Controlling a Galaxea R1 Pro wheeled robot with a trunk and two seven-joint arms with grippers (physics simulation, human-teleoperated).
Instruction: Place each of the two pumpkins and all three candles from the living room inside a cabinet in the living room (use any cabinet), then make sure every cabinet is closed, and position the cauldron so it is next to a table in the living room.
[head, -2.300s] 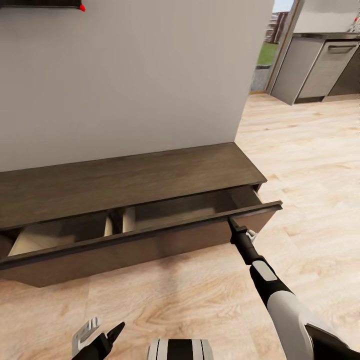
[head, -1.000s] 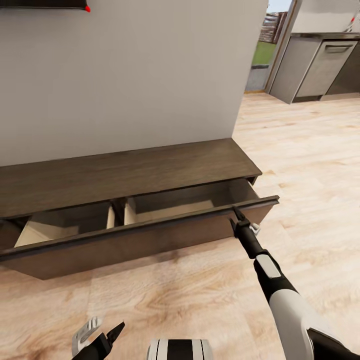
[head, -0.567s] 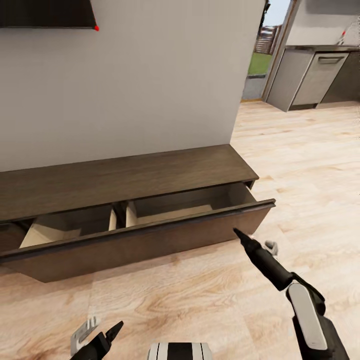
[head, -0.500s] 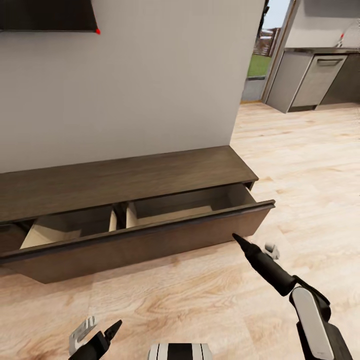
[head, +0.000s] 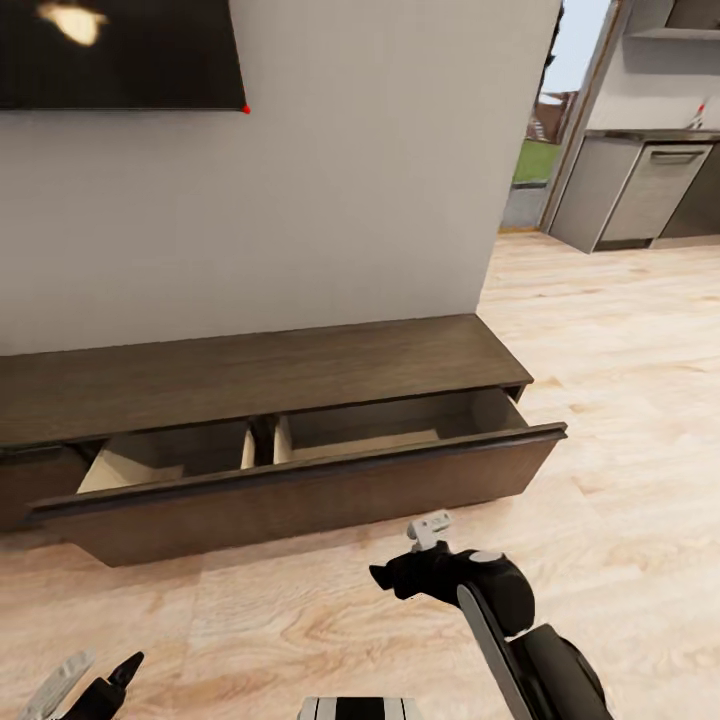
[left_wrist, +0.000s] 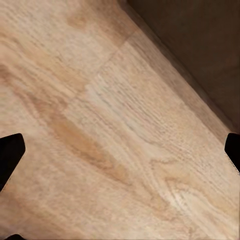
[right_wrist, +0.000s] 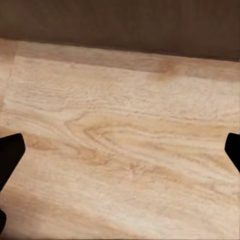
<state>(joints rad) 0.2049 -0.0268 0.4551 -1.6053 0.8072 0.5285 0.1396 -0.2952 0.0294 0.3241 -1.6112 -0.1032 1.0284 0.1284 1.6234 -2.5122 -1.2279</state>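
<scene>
Long low dark-brown wood cabinet (head: 250, 375) stands at 12 o'clock, drawer open; judged rigid and heavy-sliding, best pushed on its flat handleless front; left gripper (head: 85, 685) and right gripper (head: 415, 560) both spread, holding nothing

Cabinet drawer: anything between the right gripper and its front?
Nothing visible. The right gripper hangs above bare wood floor, apart from the open drawer's front of the cabinet. The right wrist view shows only floor up to the dark panel, with the fingertips spread wide.
</scene>
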